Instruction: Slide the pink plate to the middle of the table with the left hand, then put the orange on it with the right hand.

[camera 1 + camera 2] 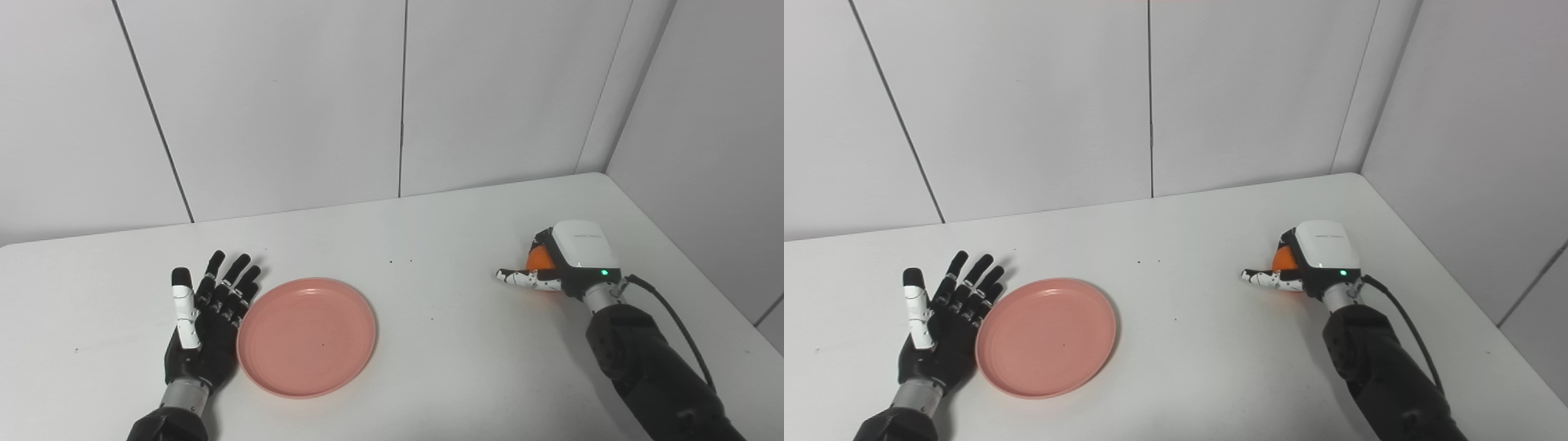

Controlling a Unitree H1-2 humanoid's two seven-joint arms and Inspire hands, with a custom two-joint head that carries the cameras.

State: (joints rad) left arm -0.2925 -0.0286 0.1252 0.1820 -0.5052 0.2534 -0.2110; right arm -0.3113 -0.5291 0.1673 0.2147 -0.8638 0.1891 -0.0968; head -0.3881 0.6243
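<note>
The pink plate (pixel 306 335) lies flat on the white table (pixel 429 245), left of the middle. My left hand (pixel 205 318) rests open beside the plate's left rim, palm up, fingers spread and touching or nearly touching the rim. At the right side of the table my right hand (pixel 566 260) is wrapped over the orange (pixel 539 260), which shows only as a small orange patch under the white hand back. The thumb sticks out to the left along the table.
Grey wall panels stand close behind the table and along its right side. The table's right edge (pixel 692 257) runs just beyond my right hand. A black cable (pixel 680 324) trails from the right wrist along the forearm.
</note>
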